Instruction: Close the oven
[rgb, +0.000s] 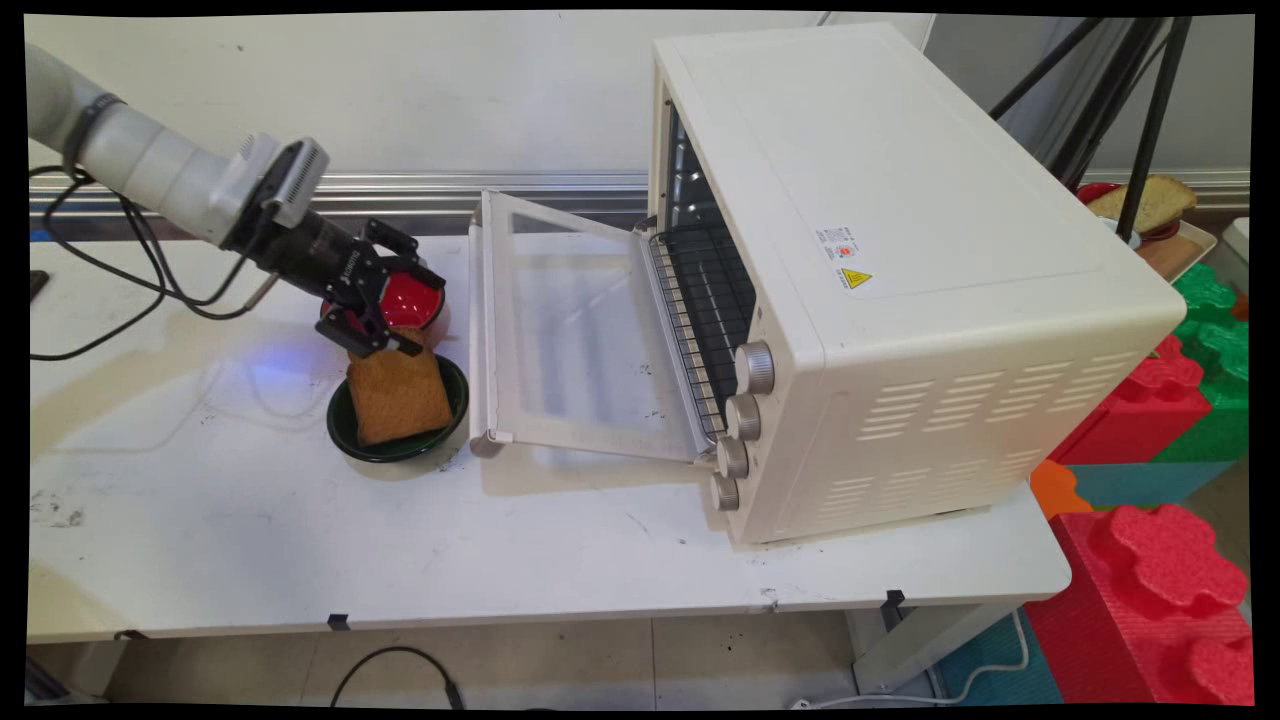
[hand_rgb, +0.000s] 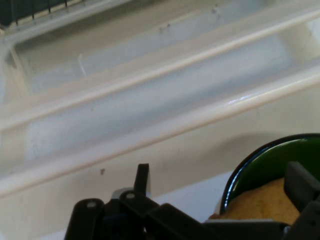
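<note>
Toast (rgb: 398, 395) lies in the green bowl (rgb: 344, 432), its long axis running from the bowl's near rim toward the end effector (rgb: 385, 340), which sits at the slice's far edge, fingers wide open. Beyond the bowl sits a red bowl (rgb: 412, 298); right of it, the oven's (rgb: 900, 280) lowered door (rgb: 570, 330) on the bench (rgb: 250, 540).

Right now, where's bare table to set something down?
Free: the near strip in front of the green bowl and oven, and the left side. Crowded: around the gripper, toast, red bowl and open oven door.
</note>
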